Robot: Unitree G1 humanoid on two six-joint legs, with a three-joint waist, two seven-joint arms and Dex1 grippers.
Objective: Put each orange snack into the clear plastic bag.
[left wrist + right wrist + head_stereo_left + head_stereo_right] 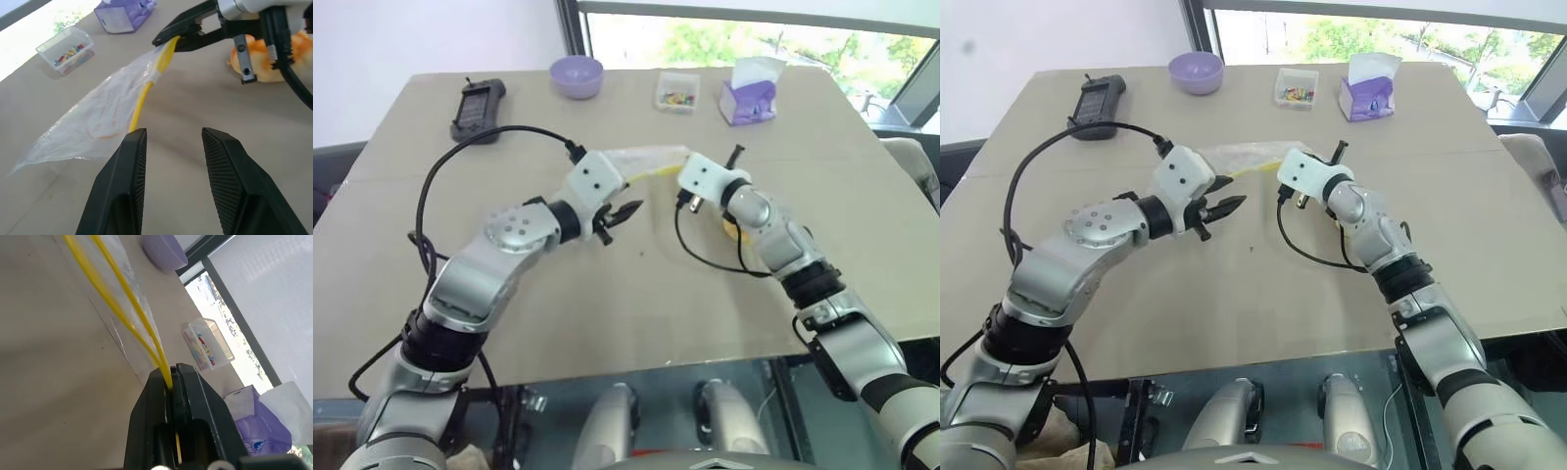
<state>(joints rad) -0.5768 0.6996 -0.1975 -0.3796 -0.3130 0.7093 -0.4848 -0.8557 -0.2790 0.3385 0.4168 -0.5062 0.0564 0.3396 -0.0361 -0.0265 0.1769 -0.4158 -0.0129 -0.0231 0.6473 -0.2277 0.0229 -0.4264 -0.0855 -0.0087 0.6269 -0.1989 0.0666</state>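
Risk: right tool (171, 41) pinches only the clear plastic bag (98, 122) by its yellow seal above the counter (607, 313) — it could slip. Left tool (171, 156) gapes empty; orange snack (266, 61) waits behind.

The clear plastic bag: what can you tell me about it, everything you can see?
The clear plastic bag is thin, crinkly and see-through, with a yellow seal strip along one edge. The right gripper is shut on that strip, lifting that end; the far end trails to the table. It looks empty.
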